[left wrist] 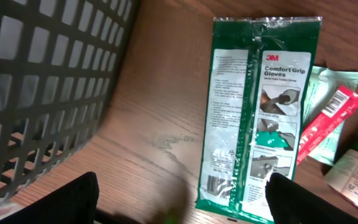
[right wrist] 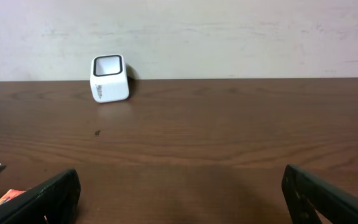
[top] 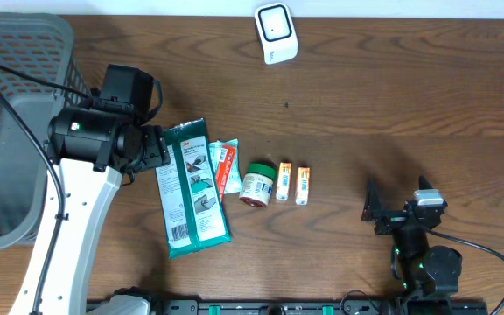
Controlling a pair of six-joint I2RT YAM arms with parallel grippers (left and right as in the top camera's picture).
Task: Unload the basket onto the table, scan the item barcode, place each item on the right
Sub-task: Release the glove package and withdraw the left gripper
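Two broad stretches of bare worktop (top: 409,105) lie open: the whole right half, and the strip along the far edge. There the white barcode scanner (top: 276,33) stands alone near the wall, its window turned up. The left edge is closed off by a grey mesh basket (top: 7,131), whose wall rises just beside the left arm.

The left pincer (top: 153,149) hangs at the far left edge of the glove pack (top: 195,188). Its fingers (left wrist: 82,199) are spread wide and grip nothing. The right pincer (top: 373,210) sits low at the near right, well apart from the goods, and it too gapes with nothing between its fingers.

A row of goods runs rightward from the pack: a pale green sachet (top: 226,171) with a red packet (left wrist: 328,121) on it, its left edge tucked under the pack. Then come a green-lidded jar (top: 257,184) and small orange tubes (top: 284,181), side by side. These crowd the pack's right side.

The glove pack lies flat in the left centre of the worktop. It is a long green and clear bag marked 3M Comfort Grip Gloves, printed side up. Its barcode (left wrist: 217,184) is on the white panel near the lower left corner.
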